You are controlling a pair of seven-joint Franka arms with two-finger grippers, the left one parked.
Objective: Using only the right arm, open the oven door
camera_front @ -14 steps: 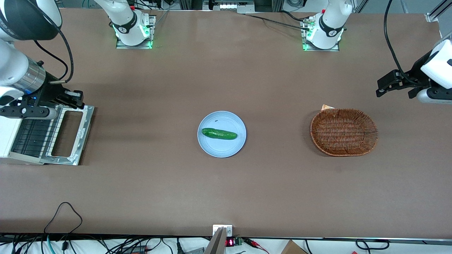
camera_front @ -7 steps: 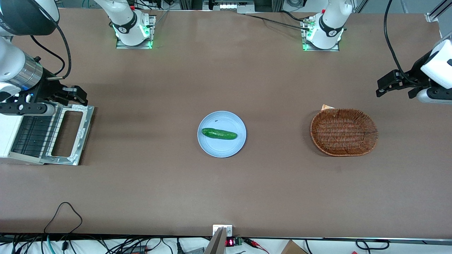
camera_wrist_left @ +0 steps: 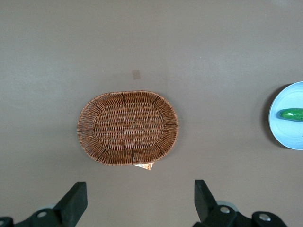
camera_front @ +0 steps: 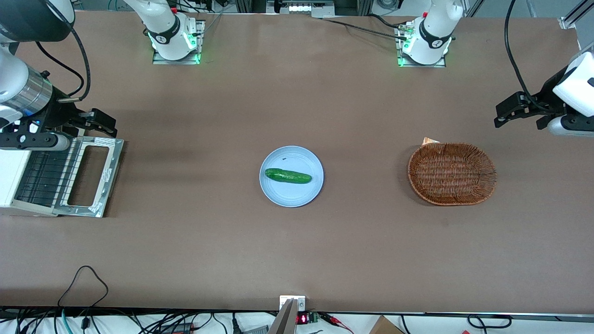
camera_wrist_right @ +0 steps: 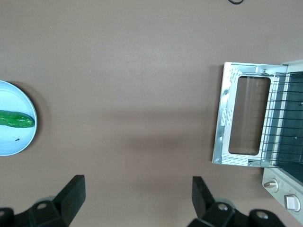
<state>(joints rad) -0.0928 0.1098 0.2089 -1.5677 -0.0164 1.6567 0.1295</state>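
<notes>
The oven door [camera_front: 108, 176] lies swung down flat on the table in front of the small white toaster oven [camera_front: 9, 176], its silver frame around a see-through window. The wire rack [camera_front: 41, 178] shows in the oven's mouth. My right arm's gripper [camera_front: 103, 123] hangs open just past the door's edge that is farther from the front camera, touching nothing. In the right wrist view the gripper [camera_wrist_right: 137, 178] has only bare table between its spread fingers, and the flat door [camera_wrist_right: 225, 118] and oven [camera_wrist_right: 284, 184] sit off to one side.
A light blue plate [camera_front: 278, 195] holding a green cucumber [camera_front: 287, 176] sits mid-table. A brown wicker basket [camera_front: 452, 174] lies toward the parked arm's end. Cables run along the table's near edge.
The gripper has drifted off the door's corner, farther from the front camera and a little toward mid-table. It stays open. The door has not moved.
</notes>
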